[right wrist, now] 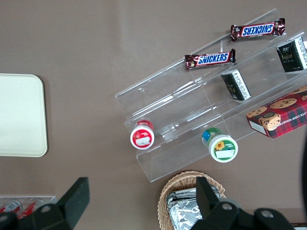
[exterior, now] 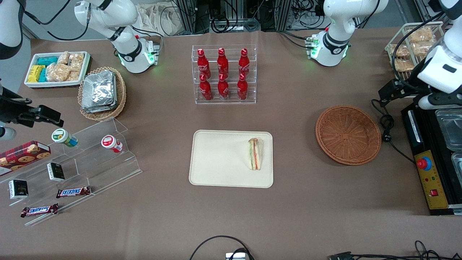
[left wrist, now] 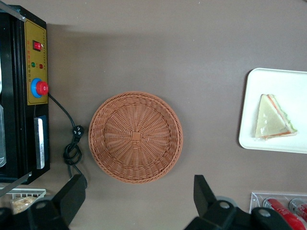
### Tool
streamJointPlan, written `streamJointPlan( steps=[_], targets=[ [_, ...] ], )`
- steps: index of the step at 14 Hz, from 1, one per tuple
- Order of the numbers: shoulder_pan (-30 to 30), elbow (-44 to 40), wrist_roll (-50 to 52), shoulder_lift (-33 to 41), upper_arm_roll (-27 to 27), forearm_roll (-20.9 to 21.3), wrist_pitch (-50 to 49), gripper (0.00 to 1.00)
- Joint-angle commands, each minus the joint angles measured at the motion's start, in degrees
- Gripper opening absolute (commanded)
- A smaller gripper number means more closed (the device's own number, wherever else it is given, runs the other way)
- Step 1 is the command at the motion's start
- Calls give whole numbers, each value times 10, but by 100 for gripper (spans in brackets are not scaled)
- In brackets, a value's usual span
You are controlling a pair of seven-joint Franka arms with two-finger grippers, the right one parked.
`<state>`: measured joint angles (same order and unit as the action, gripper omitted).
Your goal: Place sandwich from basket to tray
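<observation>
The sandwich [exterior: 255,153] lay on the tray [exterior: 216,159], the basket [left wrist: 135,137] was empty; the released tool [left wrist: 139,201], above it, should retract straight.

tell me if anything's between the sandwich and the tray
Nothing visible: the sandwich already lies on the tray. The basket holds nothing, and the open gripper hangs above it.

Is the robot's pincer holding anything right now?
No, nothing. The pincer is open and empty, up above the basket, which is empty too. The sandwich already lies on the tray.
</observation>
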<state>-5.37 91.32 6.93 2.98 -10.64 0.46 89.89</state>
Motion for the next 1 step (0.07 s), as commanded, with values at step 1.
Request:
streamJointPlan(
  steps=[1],
  targets=[
    [-11,13,-15,12,-4,-12,-9,100]
  ],
)
